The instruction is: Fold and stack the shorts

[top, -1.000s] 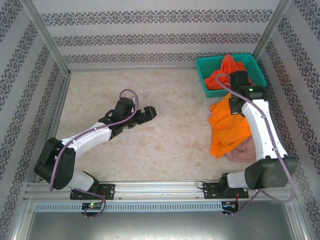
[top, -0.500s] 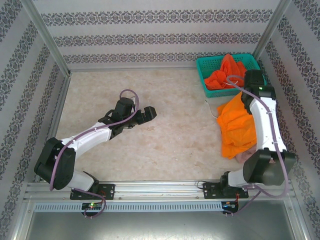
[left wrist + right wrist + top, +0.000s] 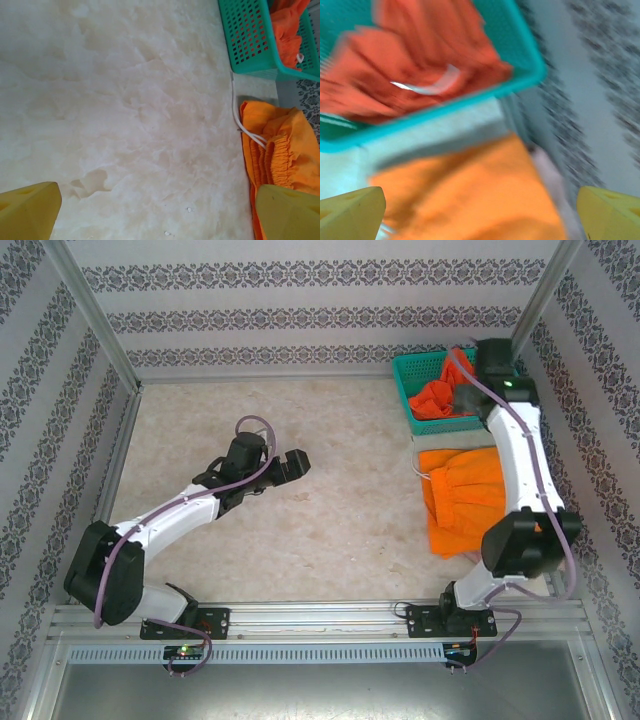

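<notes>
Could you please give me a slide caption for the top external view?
Right gripper open over the teal basket of orange shorts; another orange pair lies on the table nearby.

Your surface [image 3: 300, 430]: pale, marbled stone look. At the far right corner a teal mesh basket [image 3: 404, 375] sits on it. Just in front of the basket, orange shorts [image 3: 460, 495] lie spread out, waistband toward the left. Their white drawstring [image 3: 233, 105] trails over the surface up to the basket's wall.
</notes>
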Motion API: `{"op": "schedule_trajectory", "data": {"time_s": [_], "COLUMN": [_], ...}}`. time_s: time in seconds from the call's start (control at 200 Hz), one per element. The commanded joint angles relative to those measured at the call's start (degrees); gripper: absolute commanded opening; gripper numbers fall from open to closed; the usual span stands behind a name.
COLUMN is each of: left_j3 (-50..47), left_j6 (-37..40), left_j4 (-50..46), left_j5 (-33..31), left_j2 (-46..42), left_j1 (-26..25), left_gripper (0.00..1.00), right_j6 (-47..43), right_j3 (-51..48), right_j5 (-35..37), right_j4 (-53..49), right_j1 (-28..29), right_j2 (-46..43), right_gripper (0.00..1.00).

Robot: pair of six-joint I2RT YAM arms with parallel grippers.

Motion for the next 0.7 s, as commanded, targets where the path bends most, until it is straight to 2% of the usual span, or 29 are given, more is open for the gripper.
{"op": "schedule_trajectory", "data": {"time_s": [0.0, 0.16, 0.265, 0.455, 0.694], "left_j3": [2.0, 1.9, 1.7, 1.4, 0.8], "left_j6": [1.7, 2.0, 1.9, 1.6, 1.1], "left_j4": [-2.1, -3.1, -3.1, -2.9, -1.9], "left_j5": [-1.7, -2.4, -2.6, -2.7, -2.3], "left_j2": [-1.1, -1.5, -1.3, -0.8, -0.8], "left_j1": [0.0, 0.1, 0.3, 0.4, 0.6], "left_gripper": [1.00, 1.00, 1.00, 1.00, 1.00], "right_j6": [7.7, 8.9, 8.9, 10.3, 14.6], "right_j3": [9.2, 35.1, 44.1, 44.4, 43.0], "right_j5": [-6.1, -6.3, -7.6, -8.8, -12.9], "right_j4": [2.1, -10.2, -13.0, -12.3, -11.0], "right_j1": [1.2, 1.3, 1.4, 1.4, 0.4], "right_j2": [13.0, 34.4, 43.6, 48.3, 43.5], "right_gripper": [0.98, 0.98, 0.95, 0.66, 0.08]}}
